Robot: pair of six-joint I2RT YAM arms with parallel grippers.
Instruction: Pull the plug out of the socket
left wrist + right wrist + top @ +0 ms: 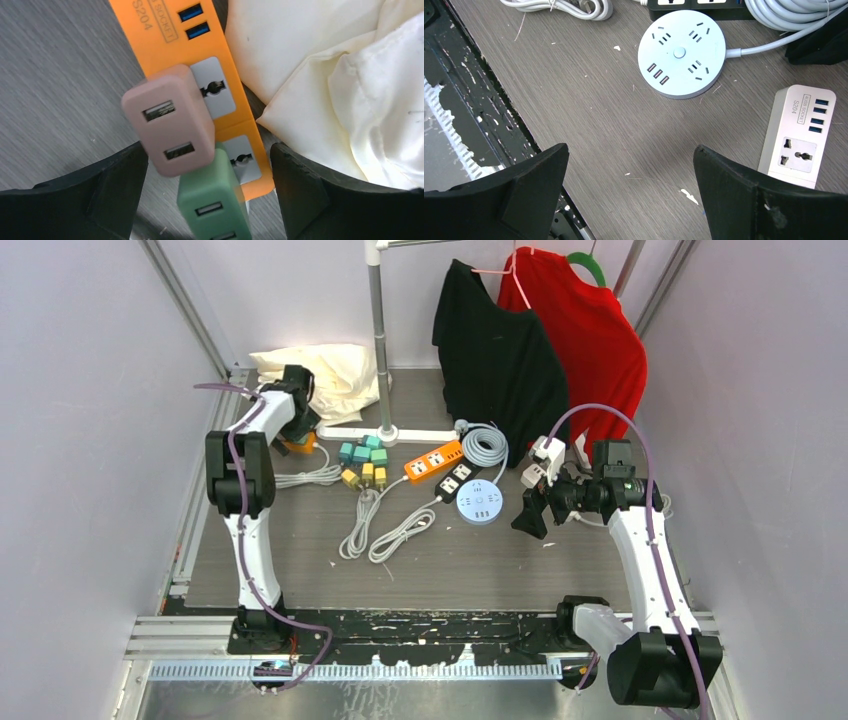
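The left tool (207, 160) stands open astride the green plug on the orange socket strip (160, 45) at the surface's (60, 75) far left, probably placed to pinch it. I cannot tell whether the plug is seated. The right tool (631, 155) hangs open at the right, apparently idle.

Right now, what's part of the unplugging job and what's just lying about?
Job: left gripper, pink plug, green plug, orange power strip.
Lying about: white cloth, round white socket, white power strip, black shirt, red shirt.
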